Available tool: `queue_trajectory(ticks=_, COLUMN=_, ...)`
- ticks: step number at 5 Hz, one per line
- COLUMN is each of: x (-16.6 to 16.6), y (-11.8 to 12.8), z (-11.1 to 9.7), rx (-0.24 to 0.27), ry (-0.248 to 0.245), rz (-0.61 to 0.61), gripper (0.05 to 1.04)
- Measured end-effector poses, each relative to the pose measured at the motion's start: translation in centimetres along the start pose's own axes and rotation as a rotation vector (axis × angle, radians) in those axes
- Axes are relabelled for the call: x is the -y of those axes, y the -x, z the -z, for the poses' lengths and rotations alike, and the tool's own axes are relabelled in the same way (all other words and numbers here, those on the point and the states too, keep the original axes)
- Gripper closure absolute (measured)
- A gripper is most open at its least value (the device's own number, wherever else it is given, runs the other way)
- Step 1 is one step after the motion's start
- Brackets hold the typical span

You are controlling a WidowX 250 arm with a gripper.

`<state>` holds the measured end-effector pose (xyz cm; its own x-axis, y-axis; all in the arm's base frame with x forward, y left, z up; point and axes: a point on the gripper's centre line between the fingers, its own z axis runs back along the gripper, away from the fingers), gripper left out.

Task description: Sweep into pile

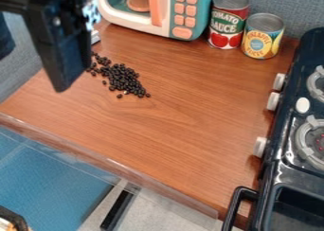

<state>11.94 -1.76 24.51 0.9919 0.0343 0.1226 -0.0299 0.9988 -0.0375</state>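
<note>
Beans (126, 78) are lying in a loose, uneven patch on the brown wooden desk (184, 111), left of centre in the upper half of the frame. They are showing nearly black, small and rounded, with a slight gloss. The patch is slanting from upper left to lower right, crowding thickest in its middle and thinning towards its upper-left end. A few are sitting apart along the edges, one of them just below the patch, and a tiny pale speck is showing near the lower part.

The black gripper (61, 81) is hanging at the upper left of the frame, its lower end pointing downward, left of the patch. How far open it is, I cannot tell, nor whether it is holding anything, but it is well above the desk and the beans.
</note>
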Motion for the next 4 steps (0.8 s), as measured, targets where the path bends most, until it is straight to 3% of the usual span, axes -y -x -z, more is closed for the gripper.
queue_trajectory(ticks=1, x=-0.1, y=0.1, z=0.2, rx=-0.008, ry=0.006, rz=0.017, gripper=0.083)
queue_trajectory(ticks=3, x=-8.1, y=-0.6, z=1.7, rx=0.017, ry=0.115, rz=0.048, gripper=0.083)
queue_trajectory(ticks=4, x=-10.5, y=-1.0, z=2.5, rx=0.055, ry=0.137, rz=0.096, gripper=0.083)
